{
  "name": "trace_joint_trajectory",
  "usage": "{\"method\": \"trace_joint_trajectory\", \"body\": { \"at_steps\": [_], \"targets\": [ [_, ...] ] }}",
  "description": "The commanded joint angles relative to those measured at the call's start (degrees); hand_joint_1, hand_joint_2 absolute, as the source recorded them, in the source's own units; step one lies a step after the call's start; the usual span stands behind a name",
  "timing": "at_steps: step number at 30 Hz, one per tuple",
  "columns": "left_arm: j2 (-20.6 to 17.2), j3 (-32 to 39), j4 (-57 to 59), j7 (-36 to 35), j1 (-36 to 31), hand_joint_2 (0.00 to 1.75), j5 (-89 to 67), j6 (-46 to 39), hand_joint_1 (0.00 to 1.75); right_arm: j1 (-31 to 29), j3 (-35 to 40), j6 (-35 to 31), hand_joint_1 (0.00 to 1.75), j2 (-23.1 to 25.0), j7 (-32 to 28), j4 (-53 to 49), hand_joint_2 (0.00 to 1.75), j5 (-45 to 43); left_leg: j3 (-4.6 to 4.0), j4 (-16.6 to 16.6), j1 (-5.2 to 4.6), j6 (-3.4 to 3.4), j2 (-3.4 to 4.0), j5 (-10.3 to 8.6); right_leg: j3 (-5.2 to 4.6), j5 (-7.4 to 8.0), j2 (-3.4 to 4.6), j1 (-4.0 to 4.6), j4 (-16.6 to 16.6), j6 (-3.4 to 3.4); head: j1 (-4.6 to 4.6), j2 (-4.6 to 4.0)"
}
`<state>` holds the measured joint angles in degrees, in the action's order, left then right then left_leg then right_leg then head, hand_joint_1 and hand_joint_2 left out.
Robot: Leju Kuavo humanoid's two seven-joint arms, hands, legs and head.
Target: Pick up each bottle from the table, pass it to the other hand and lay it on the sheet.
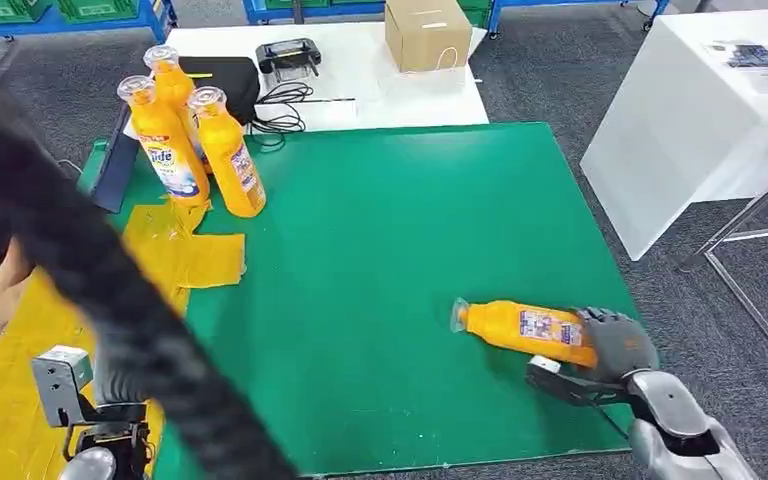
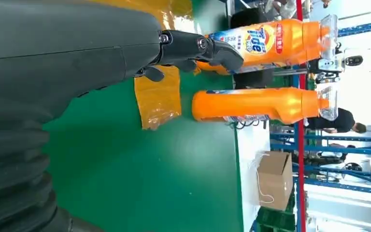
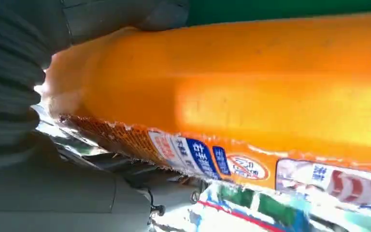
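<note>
Right hand is wrapped round the base of the sideways Tide bottle; an end grip like that, it may swing or slip on your lift. Left hand empty, fingers apart.

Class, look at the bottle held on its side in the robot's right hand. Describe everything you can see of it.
The held bottle is orange, plastic-looking, with a clear cap and a printed label along its body. It is held on its side just above the green sheet, cap pointing toward the robot's left, base inside the right hand, whose fingers wrap its lower end. It is apart from the three upright bottles at the sheet's far left corner.
</note>
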<state>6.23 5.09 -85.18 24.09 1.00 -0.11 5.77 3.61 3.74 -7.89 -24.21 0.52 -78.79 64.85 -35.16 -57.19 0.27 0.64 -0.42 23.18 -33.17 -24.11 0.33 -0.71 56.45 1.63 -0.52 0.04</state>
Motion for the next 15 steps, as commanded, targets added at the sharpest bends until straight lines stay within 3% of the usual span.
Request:
{"method": "trace_joint_trajectory", "body": {
  "at_steps": [1,3,7,10,11,15],
  "targets": [
    [0.59,-0.84,0.55,-0.61,-0.39,1.75,0.0,0.12,0.0,-4.02,1.96,-1.95,1.75,7.26,-1.06,2.88,1.75,-0.65,0.19,0.03,0.09,-0.03,0.09,0.1,0.21,-0.06,0.03,0.1,-0.11,-0.08,0.02,0.0],
    [-0.14,-2.01,0.8,-1.81,-0.24,1.75,-0.44,1.34,0.0,-4.6,0.7,-7.07,1.75,10.85,-5.29,1.18,1.75,-4.4,0.11,0.04,0.08,-0.03,-0.01,0.06,0.17,-0.05,0.0,0.09,-0.11,-0.05,0.0,0.0],
    [-1.73,-6.84,3.58,-3.98,-0.6,1.75,-1.15,5.87,0.0,-8.07,0.83,-14.1,1.75,18.22,-7.85,-0.47,1.75,-10.18,-0.04,0.05,0.04,-0.03,0.15,0.04,0.03,0.01,0.15,0.06,-0.04,-0.03,-0.02,0.0],
    [-2.1,-10.64,5.83,-3.73,-1.27,1.75,-1.51,6.78,0.0,-9.55,2.13,-15.23,1.75,21.04,-10.07,-0.88,1.75,-15.29,0.29,0.04,0.16,-0.11,0.53,0.24,0.25,-0.06,0.45,0.19,-0.09,-0.15,0.02,0.0],
    [-2.13,-12.05,6.34,-3.46,-1.62,1.75,-1.08,7.99,0.0,-9.8,2.62,-14.84,1.75,22.2,-11.79,-0.95,1.75,-18.06,0.04,0.06,0.02,-0.05,0.2,0.04,0.02,-0.01,0.16,0.04,-0.02,-0.06,0.0,0.0],
    [-2.42,-15.57,7.7,-3.55,-3.12,1.75,-0.86,7.92,0.0,-11.32,5.09,-14.95,1.71,25.17,-13.9,1.42,1.75,-21.66,0.08,0.05,0.08,-0.06,0.19,0.06,0.07,-0.02,0.13,0.1,-0.05,-0.07,0.0,0.0]
  ]
}}
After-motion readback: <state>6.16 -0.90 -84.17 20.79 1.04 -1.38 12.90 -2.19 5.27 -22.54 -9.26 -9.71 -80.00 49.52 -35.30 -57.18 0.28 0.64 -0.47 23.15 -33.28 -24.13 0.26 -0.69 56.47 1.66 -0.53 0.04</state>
